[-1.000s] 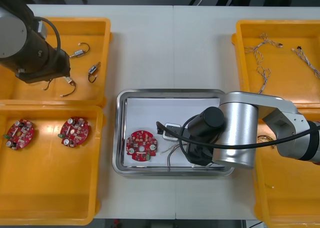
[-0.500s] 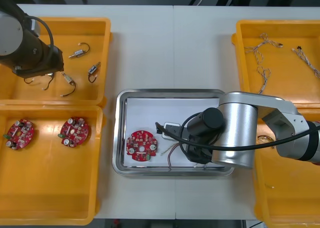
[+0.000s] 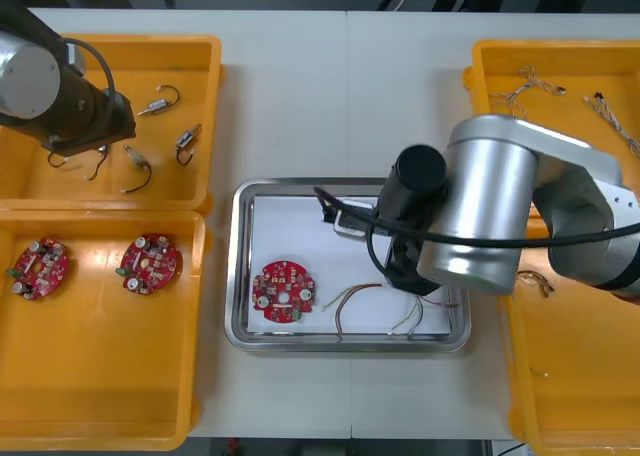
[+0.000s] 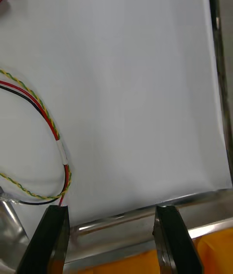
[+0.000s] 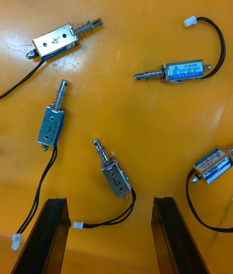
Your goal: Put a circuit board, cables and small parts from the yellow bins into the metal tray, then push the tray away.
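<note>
The left gripper [image 5: 109, 206] is held spread and empty over the far yellow plastic bin [image 3: 212, 96] at the robot's left, where small metal parts [image 5: 115, 179] with springs lie scattered. One part lies askew between the fingers, and its thin black lead [image 5: 109, 219] curls toward one finger. A closing grasp could be made on the lead alone, so the part might swing, slip or drag a neighbour. The right gripper [image 4: 111, 213] is likewise released, low over the white-lined shiny metal tray [image 3: 300, 184], in which a round red circuit board [image 3: 283, 292] and a twisted red and yellow cable [image 4: 48, 118] are laid. The cable's end runs right up to one finger. It could be snagged and pulled over the rim when the arm is moved.
</note>
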Controlling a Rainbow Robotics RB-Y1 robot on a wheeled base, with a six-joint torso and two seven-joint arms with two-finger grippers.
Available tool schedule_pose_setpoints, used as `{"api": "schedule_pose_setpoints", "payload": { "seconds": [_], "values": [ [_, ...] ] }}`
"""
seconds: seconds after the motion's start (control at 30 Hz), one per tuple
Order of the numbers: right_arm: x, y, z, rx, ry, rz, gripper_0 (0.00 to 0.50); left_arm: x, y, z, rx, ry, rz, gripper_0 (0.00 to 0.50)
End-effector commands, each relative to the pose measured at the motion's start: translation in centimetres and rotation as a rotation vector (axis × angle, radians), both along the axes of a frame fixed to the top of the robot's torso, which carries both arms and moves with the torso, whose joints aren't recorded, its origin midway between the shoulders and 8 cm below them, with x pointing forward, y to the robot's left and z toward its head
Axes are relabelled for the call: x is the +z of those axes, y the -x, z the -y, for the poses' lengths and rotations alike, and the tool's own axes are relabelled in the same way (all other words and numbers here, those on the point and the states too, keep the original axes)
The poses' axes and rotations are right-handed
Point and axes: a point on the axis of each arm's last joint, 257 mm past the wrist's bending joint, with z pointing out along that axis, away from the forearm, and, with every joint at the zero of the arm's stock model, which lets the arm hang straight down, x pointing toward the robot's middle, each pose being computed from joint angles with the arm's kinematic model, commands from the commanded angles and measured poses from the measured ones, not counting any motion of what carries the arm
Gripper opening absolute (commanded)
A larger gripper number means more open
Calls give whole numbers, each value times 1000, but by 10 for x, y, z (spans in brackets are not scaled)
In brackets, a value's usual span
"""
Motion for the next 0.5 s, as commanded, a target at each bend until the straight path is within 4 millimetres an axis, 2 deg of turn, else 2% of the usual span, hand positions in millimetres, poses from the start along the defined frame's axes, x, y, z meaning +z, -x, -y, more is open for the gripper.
{"api": "schedule_pose_setpoints", "payload": {
  "seconds": [0.03,0.13,0.33,0.5],
  "values": [
    [46,0,-18,-14,-63,28,500,21,-20,18,-100,-66,68,500],
    [61,-1,-9,-69,-68,26,500,14,-22,19,-106,-70,68,500],
    [96,-16,-13,-111,-174,78,500,-1,-26,18,-109,-82,62,500],
    [125,-30,-2,-156,-237,139,500,-11,-27,19,-106,-76,48,500]
  ]
}}
